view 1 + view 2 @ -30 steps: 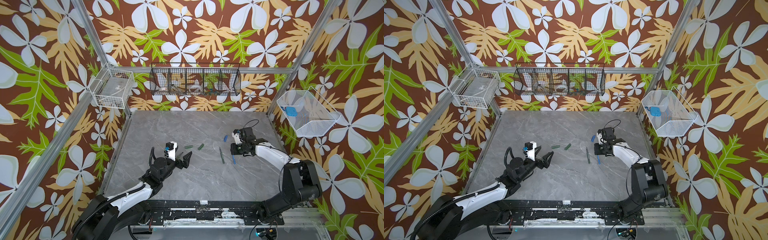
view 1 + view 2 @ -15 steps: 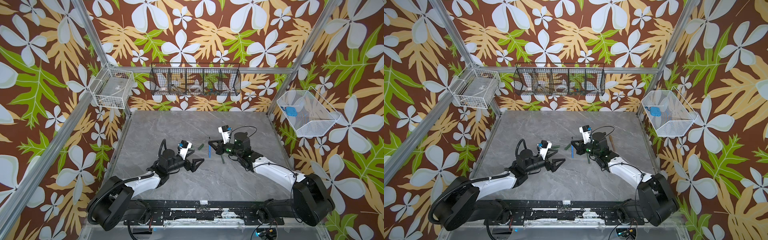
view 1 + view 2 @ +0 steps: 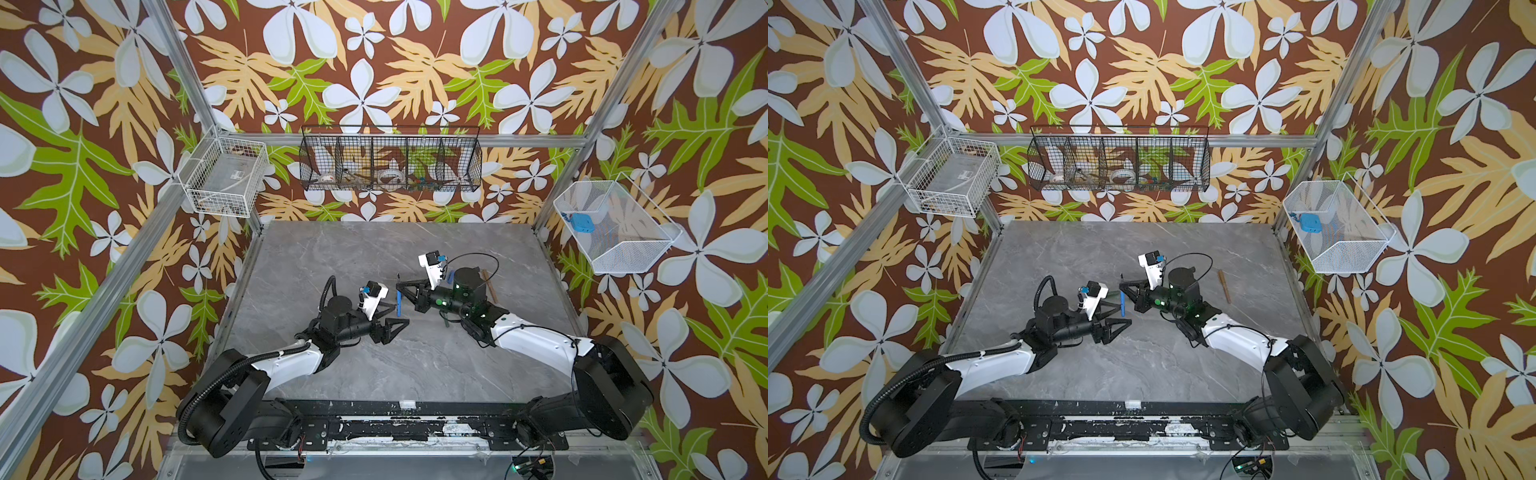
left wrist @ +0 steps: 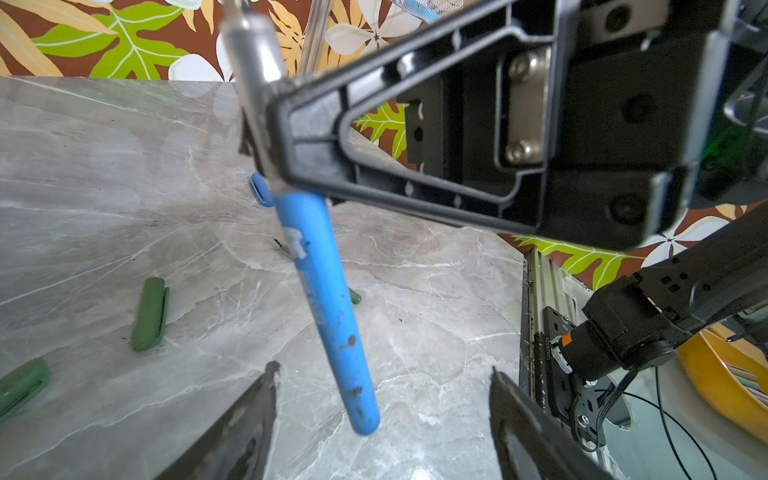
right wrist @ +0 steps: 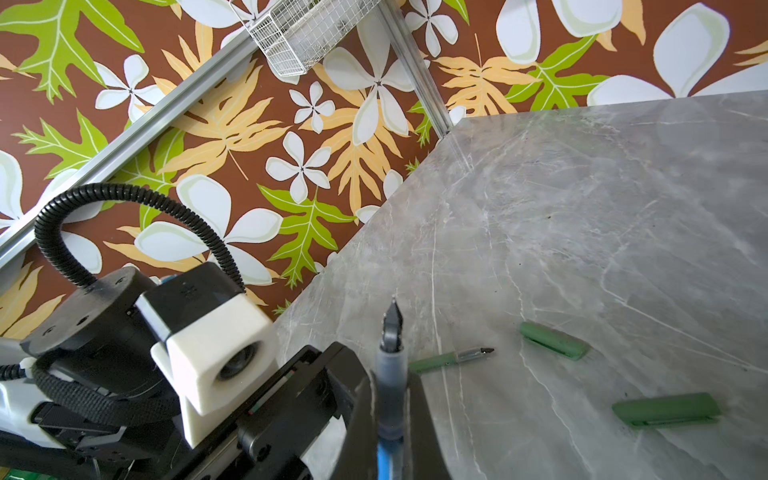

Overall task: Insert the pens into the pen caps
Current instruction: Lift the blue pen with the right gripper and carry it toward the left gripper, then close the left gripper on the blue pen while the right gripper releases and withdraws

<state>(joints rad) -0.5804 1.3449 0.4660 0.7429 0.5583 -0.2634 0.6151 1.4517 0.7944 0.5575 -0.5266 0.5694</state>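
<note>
Right claw: clamped tight on the blue pen, just right of centre in the top left view, just left of centre in the top right view.
Blue pen: up off the table, and look, thin dark tip toward the top of the frame, blue barrel pointing down-frame; the grip sits on the clear section near the tip.
Left claw: jaws apart, sitting just below the pen's blunt end in both top views. In the left wrist view the barrel end hangs between the two jaws at the bottom of the frame, and I see it touching neither.
Blue cap: flat on the table, peeking out from behind the held pen, mid-frame in the left wrist view.
Green caps: two of them lying flat, the second at the lower left edge of that view, apart from each other.
Green pen: uncapped on the table, lower centre of the right wrist view.
Orange-brown pen: lying alone, right of the right arm's wrist in both top views.
</note>
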